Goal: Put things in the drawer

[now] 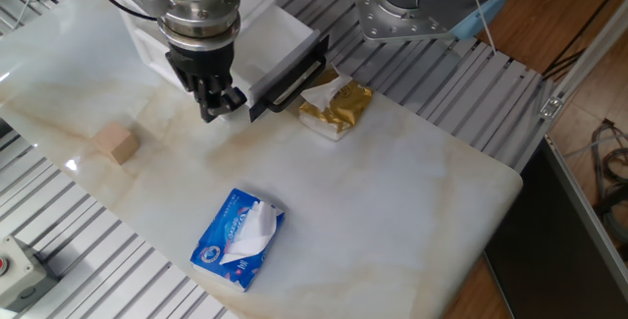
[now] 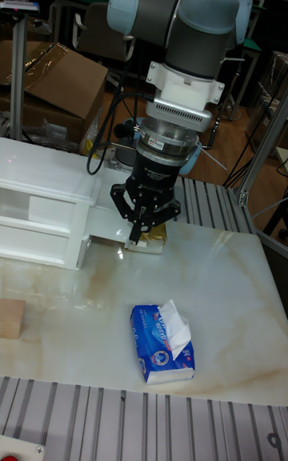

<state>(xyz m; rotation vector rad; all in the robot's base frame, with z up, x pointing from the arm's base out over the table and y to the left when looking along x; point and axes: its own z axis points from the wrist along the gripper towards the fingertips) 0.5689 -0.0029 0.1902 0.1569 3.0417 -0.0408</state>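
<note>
beside the drawer (image 1: pixel 285 59), the gripper (image 1: pixel 221 103) hangs with fingers nearly together, gripping nothing; the wooden cube (image 1: pixel 115 143) sits well apart.

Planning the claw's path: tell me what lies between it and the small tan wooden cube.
Nothing: in the fixed view only bare marble tabletop separates the claw from the small tan wooden cube.

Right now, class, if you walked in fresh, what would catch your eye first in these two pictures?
First the big grey arm, its gripper hanging low just before the white drawer cabinet at the table's far side. Next the blue tissue pack near the front edge and the gold tissue pack beside the drawer. The small wooden cube sits alone at the left.
</note>
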